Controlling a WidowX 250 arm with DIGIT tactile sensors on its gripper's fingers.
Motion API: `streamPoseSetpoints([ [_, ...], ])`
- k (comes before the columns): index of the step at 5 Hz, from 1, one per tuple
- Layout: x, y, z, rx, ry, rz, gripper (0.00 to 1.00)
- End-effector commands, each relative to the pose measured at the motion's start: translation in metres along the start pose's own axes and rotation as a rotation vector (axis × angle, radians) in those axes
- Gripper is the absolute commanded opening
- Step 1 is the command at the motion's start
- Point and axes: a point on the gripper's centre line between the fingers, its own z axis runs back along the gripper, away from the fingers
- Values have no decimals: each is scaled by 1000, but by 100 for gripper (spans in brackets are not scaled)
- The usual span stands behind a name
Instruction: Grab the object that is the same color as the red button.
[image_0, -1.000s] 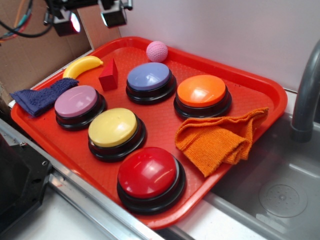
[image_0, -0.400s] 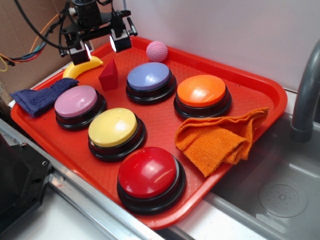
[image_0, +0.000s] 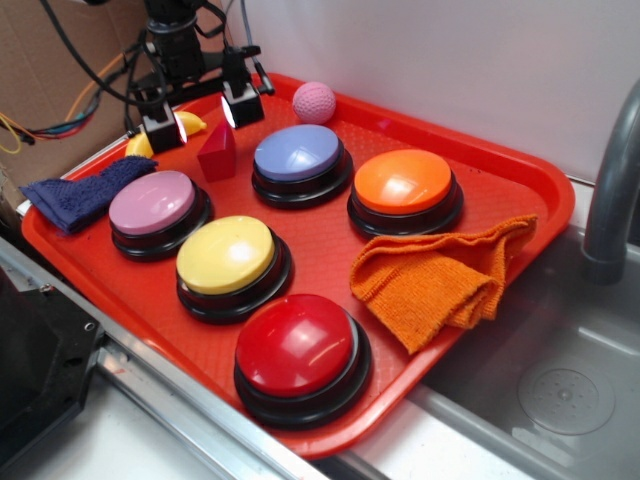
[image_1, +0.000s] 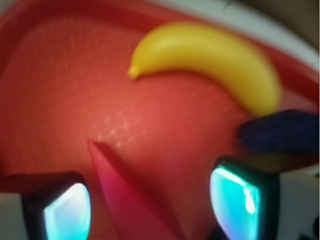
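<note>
Dark red and matte, the small wedge-topped block (image_0: 217, 152) sits near the back left of the red tray (image_0: 520, 170), just beside the blue-violet button (image_0: 298, 155) and behind the mauve button (image_0: 152, 204). The gripper (image_0: 200, 113) hangs directly above and slightly behind it, fingers spread wide and holding nothing, one pad (image_0: 164, 126) to the block's left and the other above its right side. In the wrist view the block's pointed ridge (image_1: 127, 197) rises between the two glowing pads (image_1: 240, 197), nearer the left-hand pad in that picture, with its ridge running roughly along the gap rather than across it. A yellow toy banana (image_1: 210, 60) lies on the tray beyond the block, close to one finger, and a dark blue cloth (image_0: 85, 190) sits at the tray's left edge. The matching glossy red button (image_0: 298, 345) is well apart, at the tray's front. The coming move likely calls for a straight descent with a small sideways correction to centre the block
</note>
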Motion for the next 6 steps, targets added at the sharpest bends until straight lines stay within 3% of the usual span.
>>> streamPoseSetpoints([
  [1,11,5,0,-51,-13,0,100],
  [2,10,5,0,-56,-45,0,0],
  [3,9,2,5,-59,-57,-44,0],
  [4,13,-5,29,-78,-26,-238,0],
  [5,8,-15,60,-25,-43,-468,0],
  [6,-18,-28,84,-36,10,-716,0],
])
